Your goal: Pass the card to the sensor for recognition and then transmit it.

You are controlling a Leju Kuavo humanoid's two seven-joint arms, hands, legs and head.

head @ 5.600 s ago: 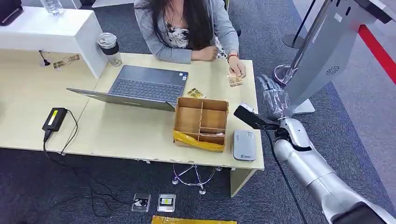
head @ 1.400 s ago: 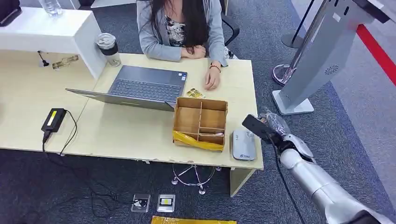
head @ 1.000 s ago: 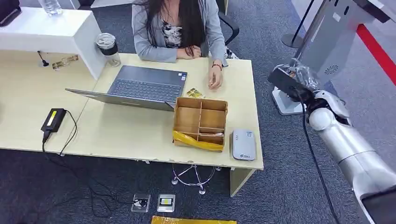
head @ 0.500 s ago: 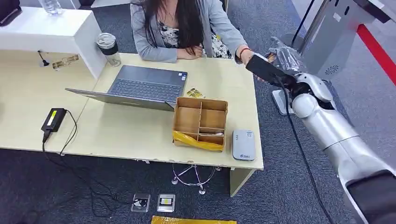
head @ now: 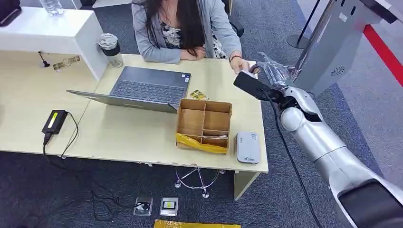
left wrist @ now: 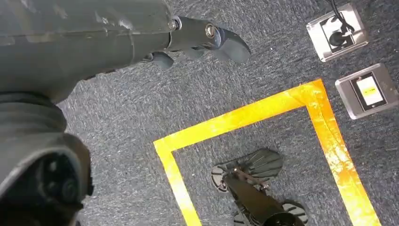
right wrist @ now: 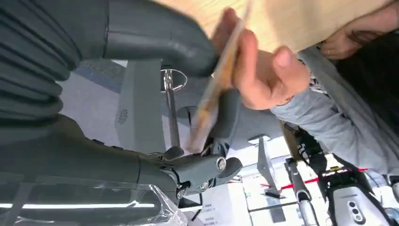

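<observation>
My right hand [head: 271,76] hovers at the desk's far right edge, just off the corner. In the right wrist view its thick thumb [right wrist: 155,33] and fingers pinch a thin tan card [right wrist: 214,101] edge-on. The hand [right wrist: 263,70] of the person seated behind the desk also grips that card; the same hand [head: 241,66] meets mine in the head view. The grey card sensor [head: 248,147] lies flat at the desk's near right corner, well below my hand. My left hand [left wrist: 197,35] hangs over the carpet with nothing in it, fingers stretched out.
On the desk [head: 133,133] are an open laptop [head: 142,88], a divided cardboard box [head: 204,124] beside the sensor, a tumbler [head: 110,49] and a power adapter [head: 55,121]. A grey kiosk stand [head: 328,52] rises just right of my hand. Yellow floor tape [left wrist: 244,115] marks the carpet.
My right hand rose from beside the sensor, swung up to the right, then came left to the desk's far corner. The person's hand reached out and took hold of the card.
</observation>
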